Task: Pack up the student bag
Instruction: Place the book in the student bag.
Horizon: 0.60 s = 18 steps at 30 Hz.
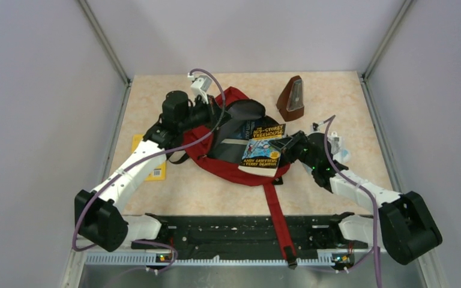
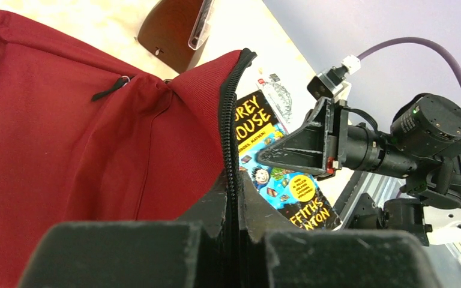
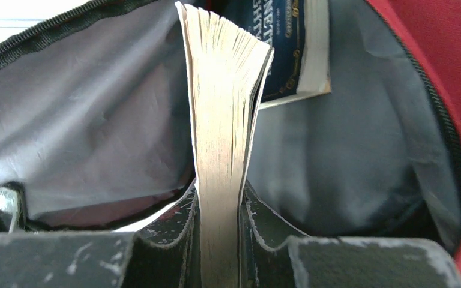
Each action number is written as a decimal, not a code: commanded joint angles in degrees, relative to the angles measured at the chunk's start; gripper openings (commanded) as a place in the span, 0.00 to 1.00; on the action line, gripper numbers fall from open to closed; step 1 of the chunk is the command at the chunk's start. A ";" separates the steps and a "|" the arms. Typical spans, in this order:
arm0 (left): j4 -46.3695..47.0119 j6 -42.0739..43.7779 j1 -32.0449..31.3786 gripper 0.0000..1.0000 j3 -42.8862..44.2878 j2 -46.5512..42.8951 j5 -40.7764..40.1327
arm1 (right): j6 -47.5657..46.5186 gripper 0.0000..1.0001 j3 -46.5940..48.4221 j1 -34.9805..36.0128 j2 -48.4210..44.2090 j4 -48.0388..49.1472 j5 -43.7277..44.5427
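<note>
**A:** Where does the bag lie?

**B:** The large dark-red fabric student bag (image 1: 219,163) lies mid-table on the beige mottled tabletop (image 1: 336,108). Its mouth gapes toward the right arm, showing grey lining. The long red strap (image 1: 274,210) trails toward the arm bases.

**A:** Why is the mouth so wide?

**B:** The left gripper (image 2: 234,204) is pinched tight on the black zipper edge (image 2: 231,120) of the upper flap. I'd judge it lifts that flap to give the book a way in. That arm stretches in high from the left, its wrist turned across the bag's far side.

**A:** And the right one?

**B:** The right gripper (image 3: 219,204) has its jaws drawn narrow on the page edge of a thick paperback with a bright cartoon cover (image 1: 263,153). The book is held over the bag's near lip. Holding the outer edge probably leaves the spine side free to slide inside. The forearm lies low, the gripper aimed left at the opening.

**A:** Anything else?

**B:** A dark-blue book (image 3: 285,54) is already inside. A brown pyramid-shaped wooden metronome (image 1: 292,99) stands apart, far right. A flat yellow item (image 1: 137,144) lies partly under the left arm.
</note>
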 commanded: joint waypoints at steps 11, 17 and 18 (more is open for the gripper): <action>5.51 0.45 0.08 0.00 0.56 -3.72 2.22 | 4.89 0.00 15.12 6.34 21.11 19.36 16.02; 5.10 0.91 0.10 0.00 0.55 -4.01 1.89 | 3.69 0.00 21.86 11.41 30.47 25.07 25.38; 5.08 0.89 0.08 0.00 0.54 -3.85 1.94 | 3.07 0.00 22.99 12.12 32.13 25.61 26.74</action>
